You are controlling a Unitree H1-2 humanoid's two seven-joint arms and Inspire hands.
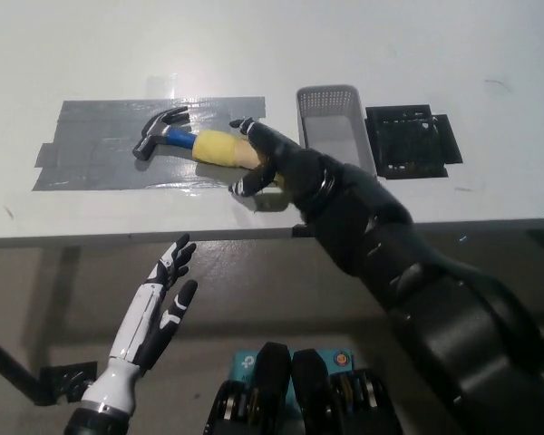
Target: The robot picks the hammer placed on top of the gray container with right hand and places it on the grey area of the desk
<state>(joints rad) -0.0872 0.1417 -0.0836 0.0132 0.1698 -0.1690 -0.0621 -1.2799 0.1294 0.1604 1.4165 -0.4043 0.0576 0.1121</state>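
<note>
On the white surface, over the grey taped area, my black right hand is open around the yellow end of the hammer, fingers spread above and below the handle. The hammer lies nearly level, its dark metal head pointing to my left above the tape, a short blue band between head and yellow grip. I cannot tell whether the head touches the tape or hangs just above it. The grey container stands just beside my right wrist, on the side away from the tape, with a black mat next to it. My white left hand rests below the surface's edge, holding nothing, fingers spread apart.
</note>
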